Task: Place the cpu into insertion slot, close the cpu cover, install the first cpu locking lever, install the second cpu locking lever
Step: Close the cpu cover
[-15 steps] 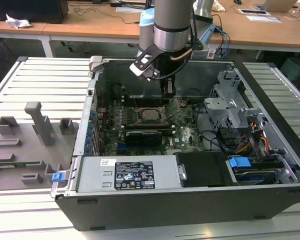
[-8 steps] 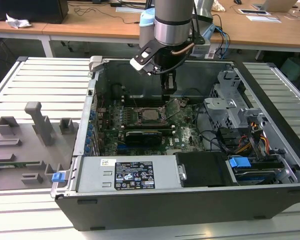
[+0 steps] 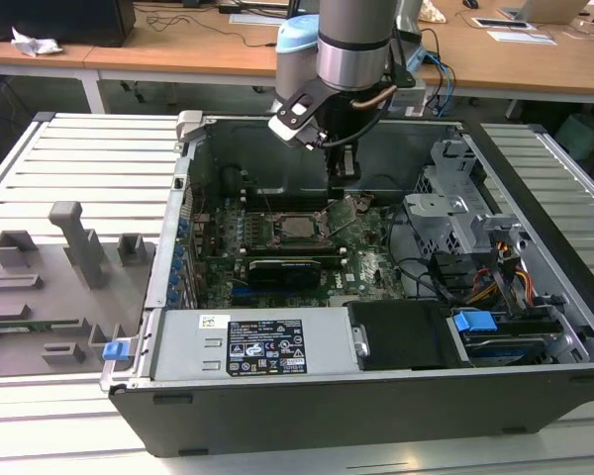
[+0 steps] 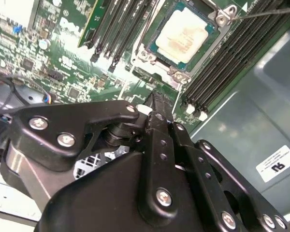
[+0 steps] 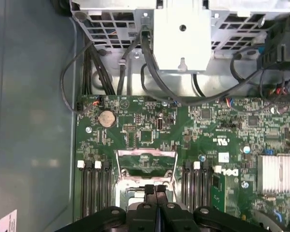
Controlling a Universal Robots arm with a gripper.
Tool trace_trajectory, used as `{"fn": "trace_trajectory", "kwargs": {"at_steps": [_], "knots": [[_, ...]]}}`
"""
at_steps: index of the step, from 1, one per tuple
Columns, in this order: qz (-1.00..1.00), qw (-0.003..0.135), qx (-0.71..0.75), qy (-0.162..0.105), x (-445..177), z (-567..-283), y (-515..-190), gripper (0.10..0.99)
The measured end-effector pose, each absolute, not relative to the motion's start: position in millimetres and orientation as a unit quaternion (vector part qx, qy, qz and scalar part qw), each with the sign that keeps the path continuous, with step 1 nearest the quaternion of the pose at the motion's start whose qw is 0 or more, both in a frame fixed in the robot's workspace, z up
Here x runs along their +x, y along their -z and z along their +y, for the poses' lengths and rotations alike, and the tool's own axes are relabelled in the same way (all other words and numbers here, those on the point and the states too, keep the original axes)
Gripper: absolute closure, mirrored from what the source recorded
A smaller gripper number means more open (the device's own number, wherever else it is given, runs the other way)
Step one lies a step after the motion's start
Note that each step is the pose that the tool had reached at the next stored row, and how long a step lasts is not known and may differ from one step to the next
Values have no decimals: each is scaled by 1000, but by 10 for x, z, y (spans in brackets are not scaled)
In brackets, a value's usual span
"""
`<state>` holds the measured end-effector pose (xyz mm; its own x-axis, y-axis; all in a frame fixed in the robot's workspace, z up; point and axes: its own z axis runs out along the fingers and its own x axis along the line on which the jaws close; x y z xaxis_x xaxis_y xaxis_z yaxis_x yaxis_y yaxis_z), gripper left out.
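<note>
The cpu (image 4: 183,35) lies flat in the insertion slot (image 4: 150,41), silvery top up with a thin green rim; in the exterior view the cpu (image 3: 297,226) sits mid-motherboard. The cpu cover (image 5: 146,153) stands raised on its hinge, and board shows through its window. A thin wire locking lever (image 4: 266,11) sticks up beside the socket. My gripper (image 3: 344,176) hangs just above the socket's edge on the exterior view's right, close to the cover. In both wrist views its fingers (image 5: 155,187) (image 4: 157,99) are pressed together with nothing between them.
Long black memory slots (image 4: 121,29) flank the socket. A black graphics card (image 3: 282,267) lies toward the front, and the power supply (image 3: 238,346) sits before it. The metal drive cage (image 3: 455,208) and cables (image 3: 485,287) fill the case's right. A grey fixture tray (image 3: 49,287) lies outside at left.
</note>
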<state>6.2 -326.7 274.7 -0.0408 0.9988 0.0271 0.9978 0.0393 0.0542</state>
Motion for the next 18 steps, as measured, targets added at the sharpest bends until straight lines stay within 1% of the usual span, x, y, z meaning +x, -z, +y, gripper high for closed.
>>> {"fn": "trace_trajectory", "kwargs": {"at_steps": [7,10,18], "knots": [[721,6,692,-27,202,-3262,-2707,980],[721,3,692,-23,281,-3261,-2693,980],[712,3,702,-23,356,-3256,-2666,980]]}}
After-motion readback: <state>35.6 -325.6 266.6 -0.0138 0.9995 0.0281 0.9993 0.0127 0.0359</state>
